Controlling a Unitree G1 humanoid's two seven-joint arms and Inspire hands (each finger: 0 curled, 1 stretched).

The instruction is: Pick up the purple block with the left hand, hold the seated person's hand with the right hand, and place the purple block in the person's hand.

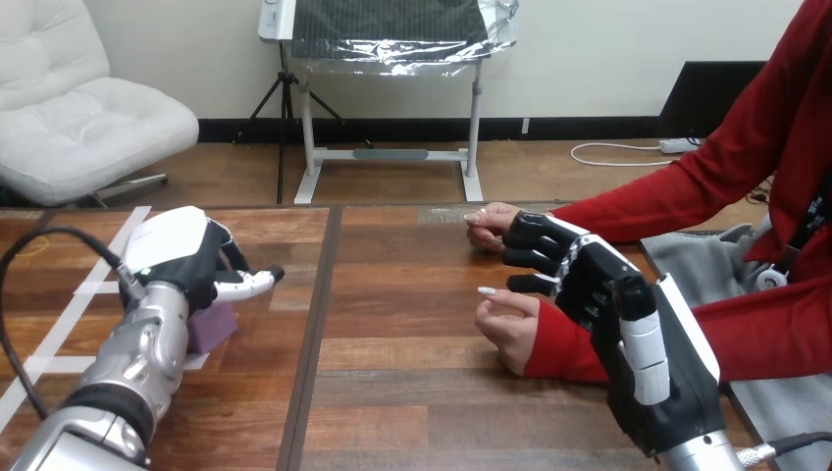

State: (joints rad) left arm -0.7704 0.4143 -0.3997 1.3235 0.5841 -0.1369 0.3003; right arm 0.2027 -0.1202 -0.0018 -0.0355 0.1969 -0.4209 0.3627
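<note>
The small purple block (214, 329) sits on the brown wooden counter (412, 392), half hidden under my left hand (182, 257); I cannot tell whether that hand has closed on it. My right hand (589, 285) is between the person's far hand (489, 224) and the person's near hand (508, 324); I cannot tell if it grips either. I'd worry that lifting on a poor grasp drops the block, and neither palm faces up to receive it.

Wooden table (392, 392), purple block (214, 329) and white tape strips (49, 365) at its left.
</note>
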